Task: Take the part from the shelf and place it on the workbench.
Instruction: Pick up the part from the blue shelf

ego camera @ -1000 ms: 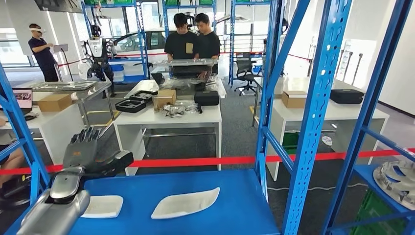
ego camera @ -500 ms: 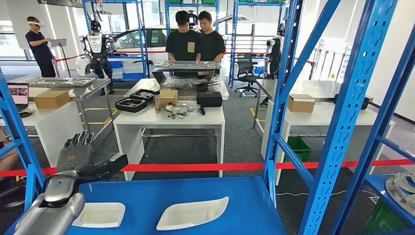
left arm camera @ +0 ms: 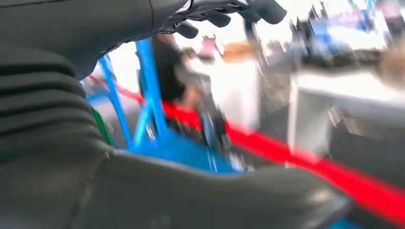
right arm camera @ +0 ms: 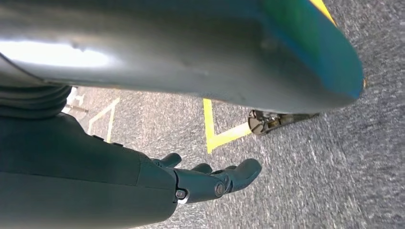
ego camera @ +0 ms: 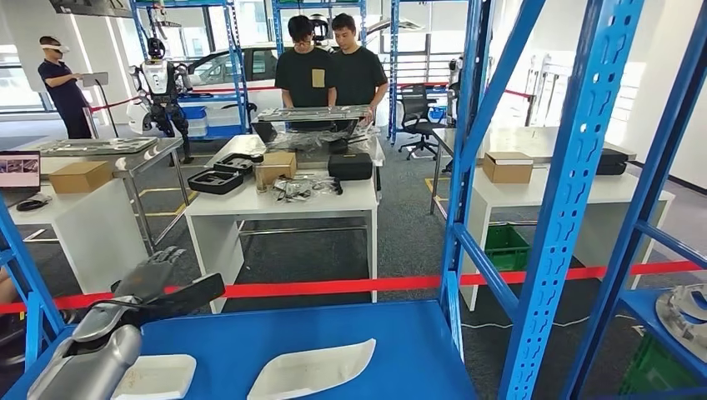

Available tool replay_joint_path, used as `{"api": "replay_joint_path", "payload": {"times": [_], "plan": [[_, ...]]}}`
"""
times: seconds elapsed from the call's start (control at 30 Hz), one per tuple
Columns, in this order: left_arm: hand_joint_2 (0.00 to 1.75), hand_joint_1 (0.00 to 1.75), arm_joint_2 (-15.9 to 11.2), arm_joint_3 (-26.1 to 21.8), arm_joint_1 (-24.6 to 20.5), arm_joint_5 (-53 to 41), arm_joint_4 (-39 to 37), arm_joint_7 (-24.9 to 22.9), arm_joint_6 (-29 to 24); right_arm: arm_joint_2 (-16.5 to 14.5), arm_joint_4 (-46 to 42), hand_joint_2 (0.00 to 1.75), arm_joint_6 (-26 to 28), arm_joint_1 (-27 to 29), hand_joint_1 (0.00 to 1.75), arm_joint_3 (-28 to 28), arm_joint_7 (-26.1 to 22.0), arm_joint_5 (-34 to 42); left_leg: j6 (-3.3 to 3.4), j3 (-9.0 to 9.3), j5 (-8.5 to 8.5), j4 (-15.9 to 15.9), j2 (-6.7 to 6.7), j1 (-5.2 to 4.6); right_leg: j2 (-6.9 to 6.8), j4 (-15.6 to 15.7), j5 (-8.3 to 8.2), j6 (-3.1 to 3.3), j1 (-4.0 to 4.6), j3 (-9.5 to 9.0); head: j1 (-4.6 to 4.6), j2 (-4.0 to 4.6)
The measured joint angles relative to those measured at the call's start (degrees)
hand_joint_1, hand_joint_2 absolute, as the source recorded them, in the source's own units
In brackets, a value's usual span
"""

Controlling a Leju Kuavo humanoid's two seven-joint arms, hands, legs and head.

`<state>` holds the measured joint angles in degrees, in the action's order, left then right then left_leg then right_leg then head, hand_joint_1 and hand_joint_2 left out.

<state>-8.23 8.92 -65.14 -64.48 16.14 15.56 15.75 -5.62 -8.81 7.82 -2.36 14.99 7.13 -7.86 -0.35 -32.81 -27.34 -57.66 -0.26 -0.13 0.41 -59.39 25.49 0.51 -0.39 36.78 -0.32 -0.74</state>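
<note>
Reaching in from the lower left of the head view, our left hand [ego camera: 154, 282] hangs over the near-left part of the blue shelf [ego camera: 333, 329], fingers spread and thumb stretched out to the right, holding nothing. The left wrist view is blurred, yet it shows the fingertips [left arm camera: 267, 8] apart and free of any object. Our right hand [right arm camera: 210, 181] hangs over grey carpet with yellow floor lines; its fingers are loosely extended and empty.

Just below the left hand, at the bottom left edge of the head view, we see a flat white part [ego camera: 157, 377] lying on the shelf. Beside it, at bottom centre, lies a second white part [ego camera: 310, 369], leaf-shaped and tapering to the right; the two are apart. Neither is touched by a hand.

Beyond the shelf a red tape [ego camera: 417, 278] runs across the frame. Behind it, in the middle, stands a white table [ego camera: 250, 204] carrying an open black case [ego camera: 215, 180], a cardboard box [ego camera: 278, 167], a closed black case [ego camera: 350, 165] and loose small items; what the open case contains we cannot tell. Two people in black shirts [ego camera: 333, 73] stand behind it at upper centre. At the lower right edge a grey ring-shaped casting [ego camera: 685, 310] rests on a neighbouring blue shelf.
</note>
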Motion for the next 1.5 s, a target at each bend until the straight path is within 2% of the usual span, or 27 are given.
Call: {"api": "replay_joint_path", "payload": {"times": [0.1, 0.27, 0.4, 0.9, 1.2, 1.5], "plan": [[1.75, 0.0, -0.8, -1.9, 0.0, 2.6, -0.2, 3.7, 7.4, 0.0, 0.0, 0.0, -0.2, 0.0, 0.0, 0.0, -0.1, -0.2, -0.34, 0.29, 0.01, 0.3, 0.14, 0.02, 0.12, 0.0, 0.11, 0.34, 0.07, -0.07, -0.04, 0.0], [1.75, 0.0, -1.5, -4.2, 0.0, 5.4, -0.3, 6.8, 12.4, 0.0, 0.0, 0.0, -0.3, 0.0, 0.0, 0.0, -0.1, -0.2, -1.11, 0.37, 0.13, 0.5, 0.11, 0.11, 0.0, 0.0, 0.18, 0.58, 0.16, -0.12, -0.05, 0.0], [1.75, 0.0, -1.5, -6.5, 0.0, 9.3, -0.3, 10.6, 17.5, 0.0, 0.0, 0.0, -0.2, 0.0, 0.0, 0.1, 0.0, 0.1, -1.22, 0.38, 0.15, 0.5, 0.11, 0.11, -0.01, 0.0, 0.15, 0.65, 0.14, -0.17, -0.05, 0.0], [1.75, 0.0, -1.5, -8.4, 0.0, 10.1, -0.2, 11.6, 19.8, 0.0, 0.0, 0.0, -0.1, 0.0, 0.0, 0.6, 0.1, 0.1, -1.19, 0.38, 0.09, 0.3, 0.1, 0.01, -0.02, 0.0, 0.11, 0.62, 0.05, -0.29, -0.05, 0.0], [1.75, 0.0, -2.0, -7.5, 0.1, 7.4, -0.5, 7.9, 24.0, 0.0, 0.0, 0.0, -0.1, 0.0, 0.0, 0.9, 0.2, -0.2, -1.2, 0.38, 0.09, 0.3, 0.11, 0.02, -0.01, 0.0, 0.11, 0.62, 0.07, -0.29, -0.06, 0.0], [1.75, 0.0, -2.7, -1.9, 0.5, 0.4, -1.8, 0.5, 28.8, 0.0, 0.0, 0.0, 0.5, 0.1, 0.0, 0.9, 0.6, -1.0, -1.2, 0.38, 0.08, 0.3, 0.1, 0.01, -0.02, 0.0, 0.11, 0.62, 0.06, -0.3, -0.05, 0.0]]}}
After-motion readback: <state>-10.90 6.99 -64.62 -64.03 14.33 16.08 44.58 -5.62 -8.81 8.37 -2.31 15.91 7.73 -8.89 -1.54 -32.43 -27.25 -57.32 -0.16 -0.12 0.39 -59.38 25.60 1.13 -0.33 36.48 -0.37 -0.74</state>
